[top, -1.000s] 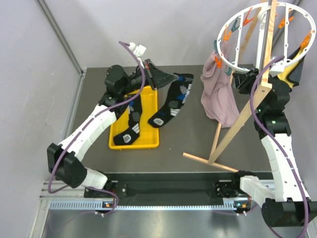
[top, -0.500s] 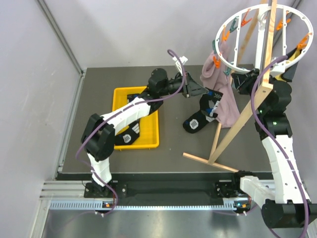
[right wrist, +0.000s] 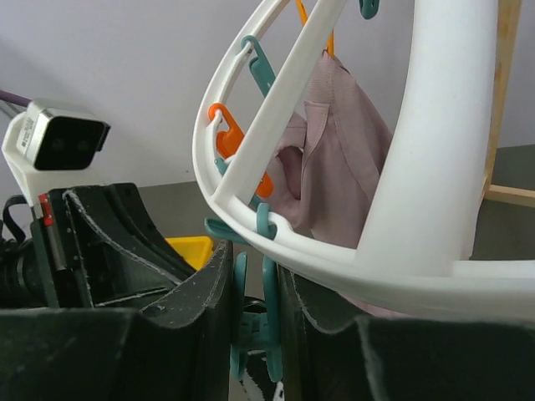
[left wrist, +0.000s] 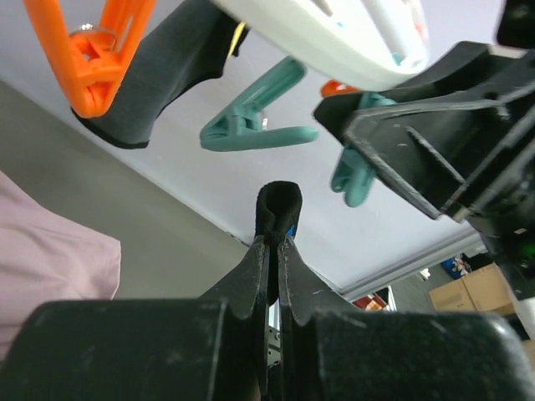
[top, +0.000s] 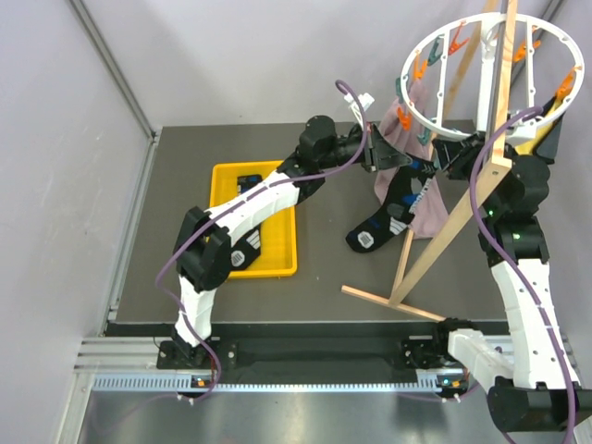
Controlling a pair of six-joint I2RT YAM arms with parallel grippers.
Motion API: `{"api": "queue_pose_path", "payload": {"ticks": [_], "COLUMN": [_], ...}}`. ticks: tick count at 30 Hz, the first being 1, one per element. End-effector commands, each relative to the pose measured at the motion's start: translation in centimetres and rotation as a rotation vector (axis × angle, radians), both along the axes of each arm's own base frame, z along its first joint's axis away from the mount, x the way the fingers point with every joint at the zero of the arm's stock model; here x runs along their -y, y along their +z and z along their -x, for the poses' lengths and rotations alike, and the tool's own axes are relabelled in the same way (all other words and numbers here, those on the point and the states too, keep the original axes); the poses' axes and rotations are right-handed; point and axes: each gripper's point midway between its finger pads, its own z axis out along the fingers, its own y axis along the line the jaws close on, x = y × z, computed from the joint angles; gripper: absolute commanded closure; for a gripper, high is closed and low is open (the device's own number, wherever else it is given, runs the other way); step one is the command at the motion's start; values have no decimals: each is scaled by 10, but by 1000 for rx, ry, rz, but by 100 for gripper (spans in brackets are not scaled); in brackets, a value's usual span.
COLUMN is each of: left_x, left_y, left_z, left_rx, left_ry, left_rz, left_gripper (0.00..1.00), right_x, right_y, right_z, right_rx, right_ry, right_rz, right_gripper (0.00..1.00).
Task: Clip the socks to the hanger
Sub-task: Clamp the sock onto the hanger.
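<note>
Left gripper (left wrist: 274,244) pressed together on soft folded knit cuff of black sock (left wrist: 278,205), held just below smooth white plastic ring hanger (right wrist: 415,150). Right gripper (right wrist: 255,269) pinching teal clip (right wrist: 269,327) at rim.

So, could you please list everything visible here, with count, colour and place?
Table: one, dark grey, under everything.
Frame: one, light wood, right side.
Hanger: one, white ring, far right, on the frame.
Clips: several, orange and teal, along the hanger's rim.
Cloth: one, pink, hanging from the hanger.
Tray: one, yellow, left of centre.
Socks: two, black with grey patches; one held beside the hanger, one in the tray.
Left hand: one, black, shut on a sock's end, below the clips.
Right hand: one, black, shut on a teal clip.
</note>
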Motion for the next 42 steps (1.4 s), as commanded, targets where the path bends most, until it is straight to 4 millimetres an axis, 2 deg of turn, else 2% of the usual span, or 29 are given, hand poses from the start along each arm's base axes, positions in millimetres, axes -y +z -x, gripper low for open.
{"api": "queue_pose_path", "payload": {"ticks": [1, 5, 13, 37, 38, 42], "left_x": [7, 14, 32, 19, 19, 14], "left_y": [11, -1, 14, 41, 42, 52], "left_z": [-2, 2, 26, 46, 48, 54], "left_rx": [38, 18, 29, 76, 80, 92], "left_ry": [31, 37, -30, -58, -69, -74], "left_rz": [-4, -37, -11, 27, 34, 55], "left_gripper": [100, 100, 100, 100, 100, 100], "right_x": [-12, -14, -13, -17, -7, -6], "right_y": [-18, -19, -20, -30, -31, -31], "right_z": [6, 6, 10, 11, 9, 9], "right_rx": [-59, -58, -54, -73, -75, -76], "right_ry": [70, 84, 91, 112, 80, 79], "right_rz": [-11, -12, 3, -2, -3, 0], "right_gripper": [100, 100, 100, 100, 100, 100]}}
